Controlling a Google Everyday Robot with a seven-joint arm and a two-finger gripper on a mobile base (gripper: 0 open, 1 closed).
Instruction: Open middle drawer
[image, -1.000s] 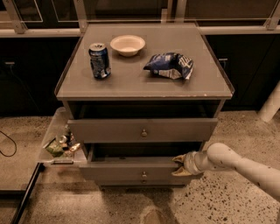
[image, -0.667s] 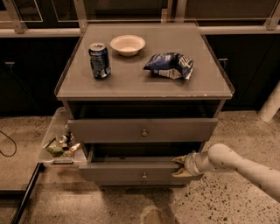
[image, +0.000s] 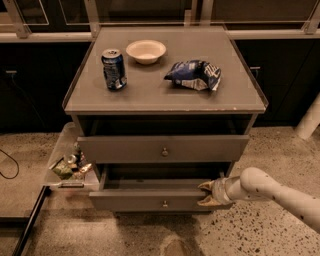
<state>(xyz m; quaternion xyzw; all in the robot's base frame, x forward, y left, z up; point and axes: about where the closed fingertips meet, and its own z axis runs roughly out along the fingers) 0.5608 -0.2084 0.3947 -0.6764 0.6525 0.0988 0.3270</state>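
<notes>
Grey middle drawer (image: 145, 201), claw (image: 202, 194) overlapping corner.

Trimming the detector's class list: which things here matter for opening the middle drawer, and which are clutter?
Job: middle drawer, knob, gripper at the drawer front's right end.
Clutter: can, bowl, chip bag, side tray.

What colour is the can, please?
The can is blue, camera view; tool at right end of middle drawer.
</notes>
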